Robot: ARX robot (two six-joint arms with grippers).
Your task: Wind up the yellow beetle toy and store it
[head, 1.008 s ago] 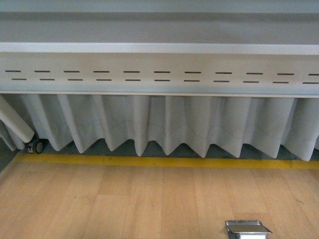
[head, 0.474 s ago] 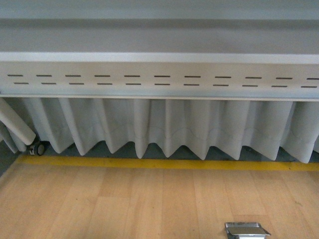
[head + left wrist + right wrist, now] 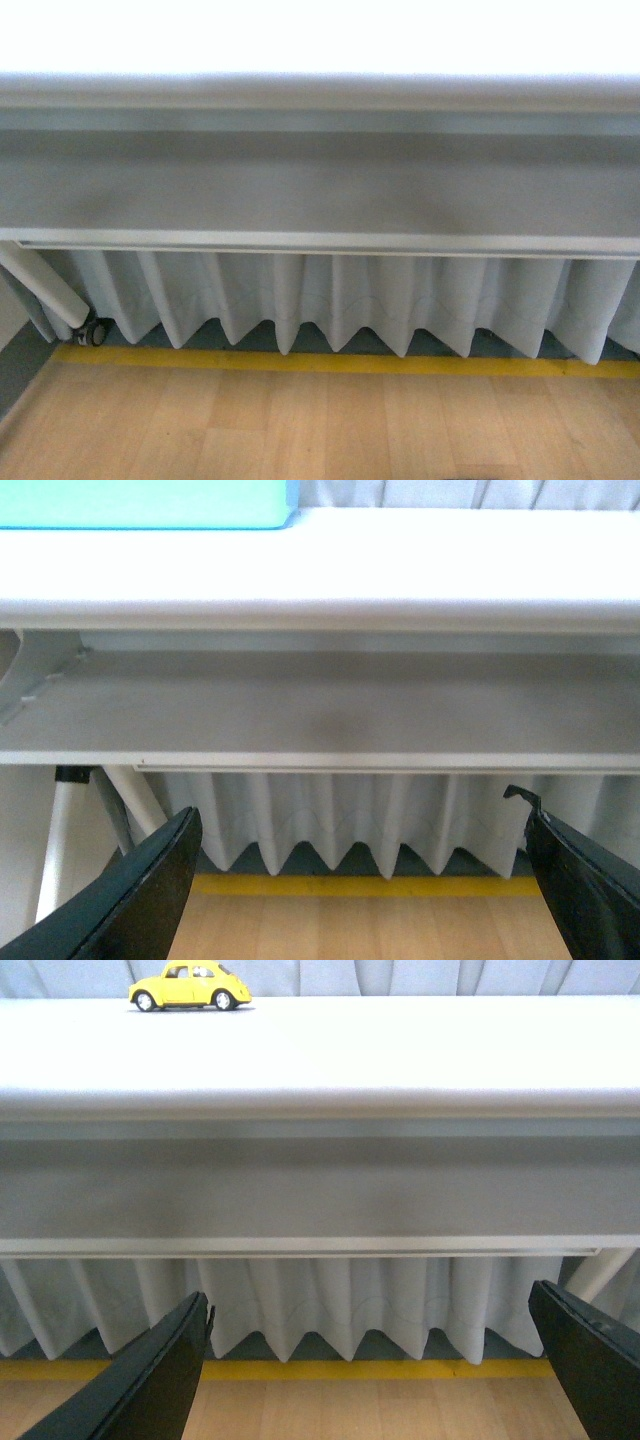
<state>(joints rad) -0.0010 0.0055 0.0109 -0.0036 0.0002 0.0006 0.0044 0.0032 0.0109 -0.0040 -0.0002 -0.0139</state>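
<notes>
The yellow beetle toy (image 3: 190,987) stands on its wheels, side-on, at the far part of the white table top (image 3: 400,1050) in the right wrist view. My right gripper (image 3: 370,1360) is open and empty, below the table's front edge and well short of the toy. My left gripper (image 3: 360,875) is open and empty, also below the table's front edge. The toy does not show in the front or left wrist views. Neither gripper shows in the front view.
A turquoise box (image 3: 150,502) sits on the table top in the left wrist view. The table's grey front apron (image 3: 320,180) fills the front view. Behind are a white pleated curtain (image 3: 330,300), a yellow floor line (image 3: 330,363), a wooden floor (image 3: 300,430) and a castor (image 3: 95,332).
The front view has risen: the slotted panel is gone from view, the table's bright top edge now shows, and the metal floor box at the bottom has dropped out of the picture.
</notes>
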